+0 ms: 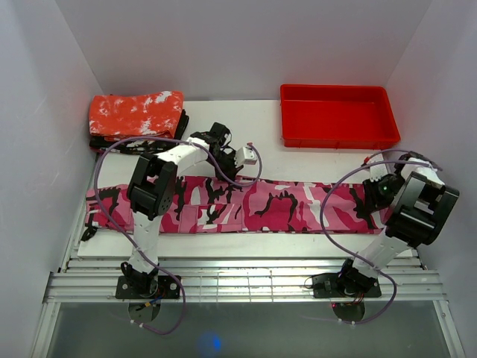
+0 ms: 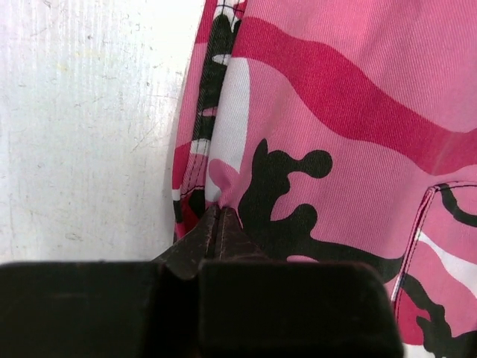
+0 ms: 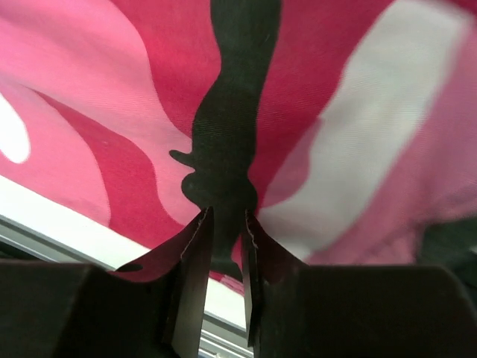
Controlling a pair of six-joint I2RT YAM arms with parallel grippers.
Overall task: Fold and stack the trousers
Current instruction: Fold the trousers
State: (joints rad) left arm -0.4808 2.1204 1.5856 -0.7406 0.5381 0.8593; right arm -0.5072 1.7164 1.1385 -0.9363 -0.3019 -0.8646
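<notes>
Top view, with 12 o'clock pointing away from the arm bases. The only container is the red tray point(image 1: 337, 91) at about 1 o'clock, standing square to the back wall. You see only its plain red floor and walls.

**Surface and room.** The white table point(image 1: 261, 142) is closed in by pale walls point(image 1: 246, 45) at 9, 12 and 3 o'clock. A slatted metal rail point(image 1: 246, 287) carrying both bases runs along 6 o'clock. At about 10 o'clock a folded red cloth point(image 1: 138, 113) with white speckles rests on something dark. What that is cannot be told.

**Task object.** The trousers point(image 1: 283, 205) lie flat in one long band across the middle of the table. Their long axis runs from 9 o'clock to 3 o'clock, with the broader end toward 9 o'clock and the narrower end toward 3 o'clock.

**End effectors, left to right.** Your left gripper point(image 1: 226, 170) sits on the 12 o'clock edge of the band, left of centre. In its wrist view its tips point(image 2: 218, 224) are pressed together on a small fold of the cloth edge, right where the cloth meets bare table point(image 2: 82, 134). Your right gripper point(image 1: 376, 195) sits at the 3 o'clock end. In its wrist view its fingers point(image 3: 195, 250) stand almost together, with a gap still open between them over the black-blotched cloth.
</notes>
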